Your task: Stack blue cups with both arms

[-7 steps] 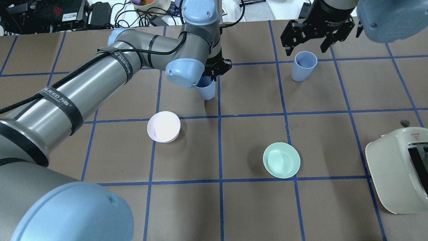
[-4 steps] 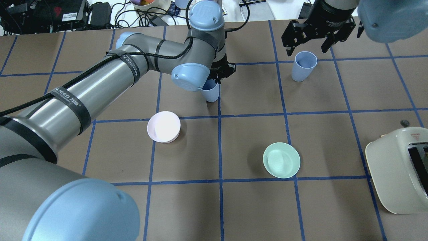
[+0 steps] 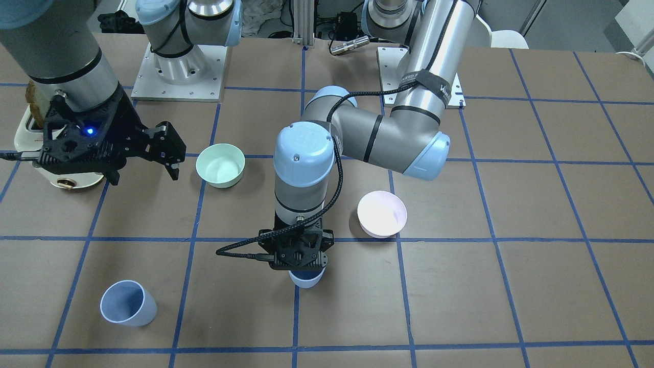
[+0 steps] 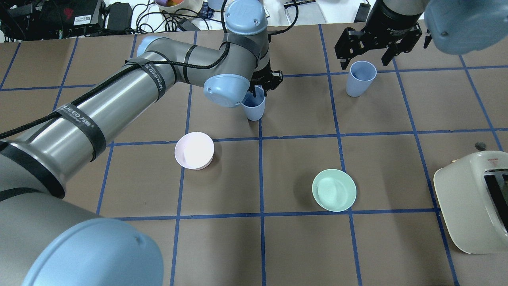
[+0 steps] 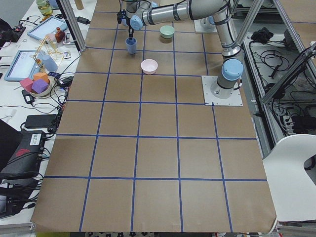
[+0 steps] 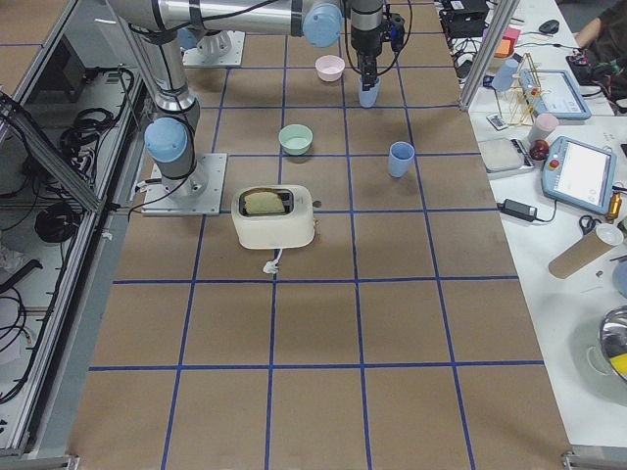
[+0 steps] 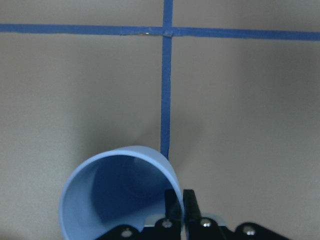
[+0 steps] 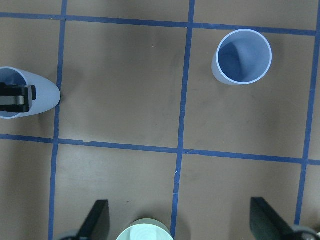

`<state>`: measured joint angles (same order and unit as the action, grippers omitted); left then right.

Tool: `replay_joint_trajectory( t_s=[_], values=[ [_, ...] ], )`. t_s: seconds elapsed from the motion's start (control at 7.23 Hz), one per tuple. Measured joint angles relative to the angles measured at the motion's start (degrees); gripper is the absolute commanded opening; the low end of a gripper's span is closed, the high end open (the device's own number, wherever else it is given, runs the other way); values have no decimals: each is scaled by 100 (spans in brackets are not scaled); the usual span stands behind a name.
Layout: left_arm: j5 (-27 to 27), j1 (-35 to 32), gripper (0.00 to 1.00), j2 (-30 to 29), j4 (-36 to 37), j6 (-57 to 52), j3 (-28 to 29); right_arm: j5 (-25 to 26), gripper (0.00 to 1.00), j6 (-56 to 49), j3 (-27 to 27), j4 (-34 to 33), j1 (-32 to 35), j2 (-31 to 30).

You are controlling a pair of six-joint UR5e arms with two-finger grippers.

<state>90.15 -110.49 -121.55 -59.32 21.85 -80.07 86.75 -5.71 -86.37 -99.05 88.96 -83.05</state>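
Gridded table [image 4: 301, 246], half-legible strap [image 4: 79, 119], left tool [image 7: 181, 200] releasing cup [image 7: 120, 195]

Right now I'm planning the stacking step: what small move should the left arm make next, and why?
Probably open the left claw further, leave its blue cup there and move away. The claw is already letting go of that cup's wall, the other cup stands upright and free, and the right claw hangs open, holding nothing.
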Motion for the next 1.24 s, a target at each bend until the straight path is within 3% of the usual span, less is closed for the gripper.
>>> replay_joint_trajectory(
  t_s=[0.41, 0.83, 1.24],
  values=[
    [35, 310, 100, 772, -1217, -382, -47, -8, 100, -50, 23, -101, -132, 110],
    [19, 1064, 100, 1504, -2610, -1005, -120, -2, 100, -381, 102, -822, -604, 867],
    [45, 1198, 100, 2196, -2850, -1158, -368, 37, 100, -455, 330, -1622, -790, 1799]
  ],
)
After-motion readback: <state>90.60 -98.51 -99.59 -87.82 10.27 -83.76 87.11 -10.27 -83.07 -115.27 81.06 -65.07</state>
